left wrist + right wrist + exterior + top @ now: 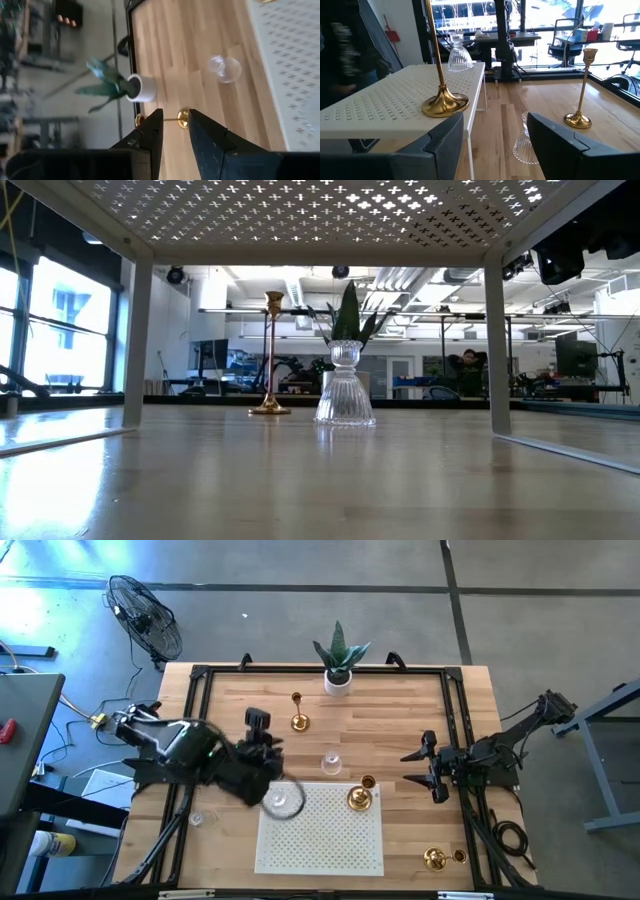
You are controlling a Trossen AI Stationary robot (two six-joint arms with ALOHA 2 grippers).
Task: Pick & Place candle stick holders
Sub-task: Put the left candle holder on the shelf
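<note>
A white perforated rack (330, 850) stands on legs at the table's near middle. On it stand a gold candle stick holder (360, 798) (445, 102) and, at its far left corner, a clear glass one (283, 800) (459, 55). Another gold holder (298, 720) (270, 355) (182, 117) and a glass holder (330, 765) (345, 385) (225, 68) stand on their bases on the wood beyond the rack. My left gripper (260, 722) (175, 132) hovers open and empty left of these, above the table. My right gripper (415, 767) (495, 145) waits open at the right, level.
A white pot with a green plant (338, 665) stands at the far edge. One more gold holder (435, 858) sits near the front right corner, and a small clear piece (196, 820) lies at the near left. Black rails frame the table. A fan (145, 615) stands on the floor.
</note>
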